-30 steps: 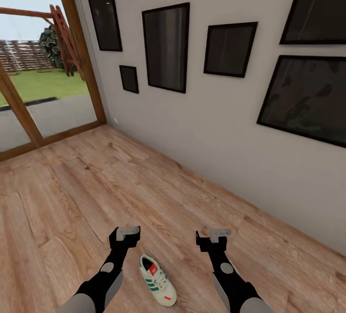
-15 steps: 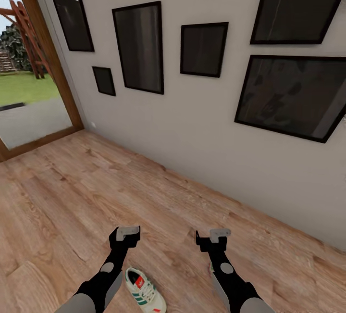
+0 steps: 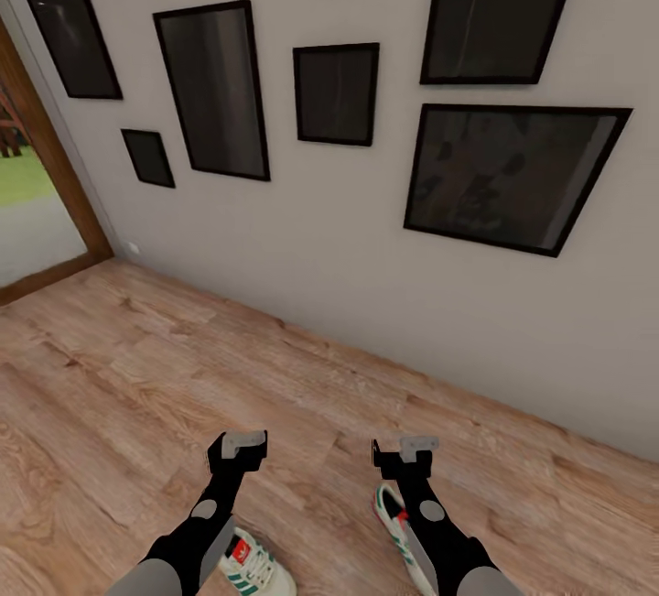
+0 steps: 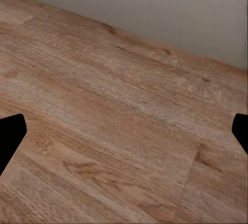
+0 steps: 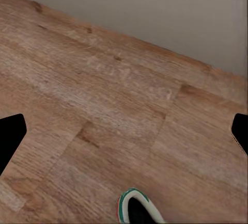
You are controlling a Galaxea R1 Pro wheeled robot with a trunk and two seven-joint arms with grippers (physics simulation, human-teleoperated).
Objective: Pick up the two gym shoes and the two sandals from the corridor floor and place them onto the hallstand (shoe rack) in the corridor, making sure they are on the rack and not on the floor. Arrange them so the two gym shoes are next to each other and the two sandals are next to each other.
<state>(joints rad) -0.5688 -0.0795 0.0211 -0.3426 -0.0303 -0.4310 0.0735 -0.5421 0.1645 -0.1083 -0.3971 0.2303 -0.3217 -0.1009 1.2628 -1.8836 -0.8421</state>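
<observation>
Gym shoes (image 3: 249,567) (image 3: 392,512) apart on wood-grain plank floor (image 3: 119,395), both jaws wide

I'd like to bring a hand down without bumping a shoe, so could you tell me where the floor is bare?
The corridor floor is bare from the left hand and right hand forward to the wall, and out to the doorway. It is crowded close in: one gym shoe lies by the left arm, another beside the right arm.
</observation>
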